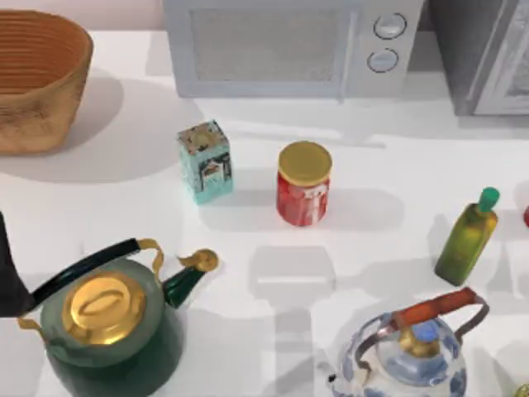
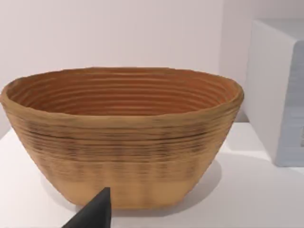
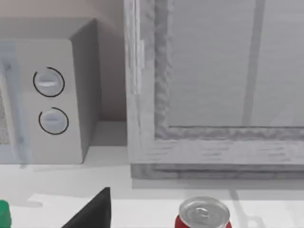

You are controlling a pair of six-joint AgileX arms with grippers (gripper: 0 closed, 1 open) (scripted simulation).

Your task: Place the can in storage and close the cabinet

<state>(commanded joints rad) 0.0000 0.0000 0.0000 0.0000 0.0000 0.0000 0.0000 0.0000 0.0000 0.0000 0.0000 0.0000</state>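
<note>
The can [image 3: 203, 214], red with a silver top, stands on the white table in front of the cabinet [image 3: 213, 95]. A red sliver of the can [image 1: 526, 217] shows at the top view's right edge. The cabinet [image 1: 463, 50] is light-grey and speckled with a pale framed door, at the back right. I cannot tell whether the door is ajar. A dark part of my right gripper [image 3: 95, 211] hangs short of the can, apart from it. A dark part of my left gripper [image 2: 95, 213] faces the wicker basket, and that arm [image 1: 8, 273] sits at the left edge.
A white microwave [image 1: 281, 45] stands at the back middle, left of the cabinet. A wicker basket [image 1: 37, 78] is back left. A teal box [image 1: 205, 161], a red jar with a gold lid [image 1: 303, 184], an oil bottle [image 1: 468, 238], a green kettle [image 1: 111, 327] and a blue-white kettle [image 1: 413, 351] crowd the table.
</note>
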